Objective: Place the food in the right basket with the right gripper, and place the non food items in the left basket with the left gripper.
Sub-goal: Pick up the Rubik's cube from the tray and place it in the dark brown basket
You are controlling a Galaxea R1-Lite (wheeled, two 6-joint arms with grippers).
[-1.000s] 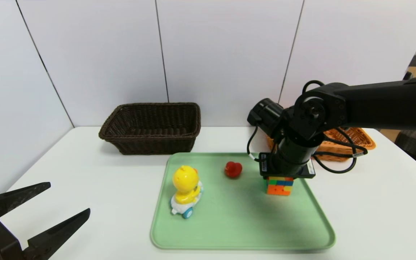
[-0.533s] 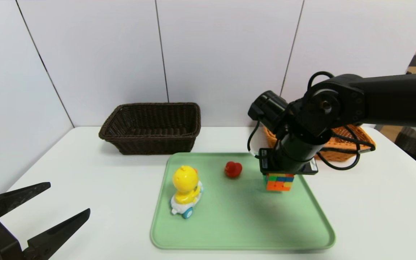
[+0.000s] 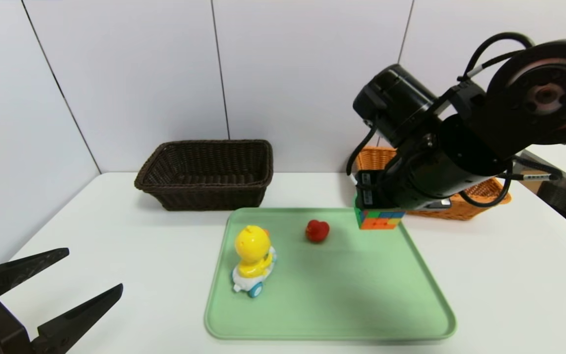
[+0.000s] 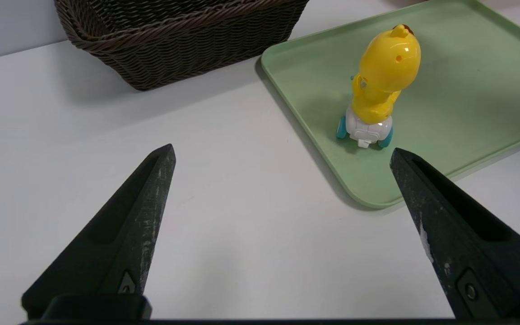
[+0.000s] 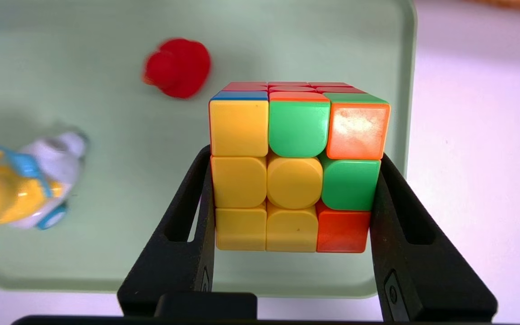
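Two toys are left on the green tray [image 3: 425, 305]: the yellow duck toy [image 3: 252, 259] and the red rubber duck [image 3: 317, 230]; the puzzle cube [image 5: 294, 169] is clamped between the right gripper [image 5: 292, 203] fingers and held above the tray's far right corner, near the orange basket [image 3: 479, 204]; a non-food item is thus held by the wrong arm; the next move is judged to call for a handover or set-down so it reaches the dark basket [image 3: 207, 172]; the left gripper [image 4: 282, 194] is parked spread wide over the table [image 3: 116, 236].
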